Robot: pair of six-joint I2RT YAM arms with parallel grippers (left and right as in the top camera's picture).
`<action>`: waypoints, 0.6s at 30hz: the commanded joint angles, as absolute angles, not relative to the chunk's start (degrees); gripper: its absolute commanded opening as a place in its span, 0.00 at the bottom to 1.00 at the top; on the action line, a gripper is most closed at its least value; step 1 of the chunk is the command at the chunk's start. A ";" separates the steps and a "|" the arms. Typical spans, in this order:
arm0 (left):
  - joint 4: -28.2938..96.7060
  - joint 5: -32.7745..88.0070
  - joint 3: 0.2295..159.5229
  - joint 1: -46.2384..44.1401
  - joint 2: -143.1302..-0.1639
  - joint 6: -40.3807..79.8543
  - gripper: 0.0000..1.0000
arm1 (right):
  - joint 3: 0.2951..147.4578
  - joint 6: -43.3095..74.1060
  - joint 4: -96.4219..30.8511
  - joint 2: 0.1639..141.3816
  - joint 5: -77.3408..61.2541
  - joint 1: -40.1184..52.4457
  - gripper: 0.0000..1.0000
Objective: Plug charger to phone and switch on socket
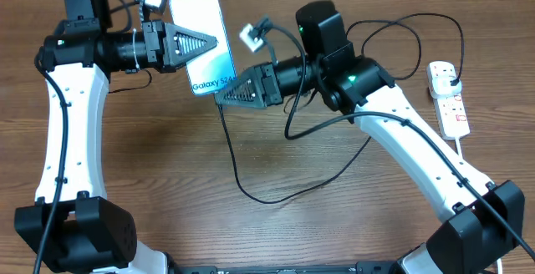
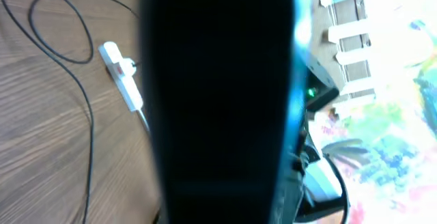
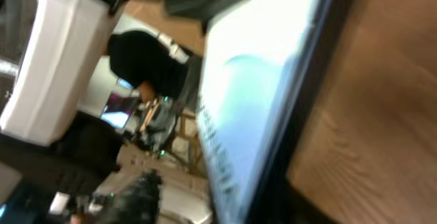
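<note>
Overhead view: phone point(image 1: 197, 15) was lifted above the table point(image 1: 167, 165), screen up.
Left gripper point(image 1: 213, 45): clamped on the phone's side.
Right gripper point(image 1: 222, 97): at the phone's lower end, half open.
Socket point(image 1: 450, 98): far right, well apart.

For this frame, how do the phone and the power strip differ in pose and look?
The phone is clamped in the left gripper; the power strip lies on the table, no gripper on it. The phone shows a light blue screen with dark edges; the power strip is white with red markings. The power strip has a white plug in it; the phone's port cannot be seen. Both are slim rectangles.
</note>
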State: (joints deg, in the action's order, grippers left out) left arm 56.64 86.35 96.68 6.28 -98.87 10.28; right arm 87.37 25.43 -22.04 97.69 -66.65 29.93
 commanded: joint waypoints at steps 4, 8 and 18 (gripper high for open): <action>56.71 88.53 97.12 5.19 -97.43 8.97 0.04 | 88.47 25.50 -21.61 97.43 -65.04 28.75 0.58; 56.73 88.36 97.12 4.38 -97.43 8.97 0.04 | 88.44 25.56 -19.44 97.43 -65.04 28.75 0.49; 56.45 83.40 97.12 0.03 -97.43 8.97 0.04 | 88.44 25.74 -18.28 97.43 -65.01 28.75 0.20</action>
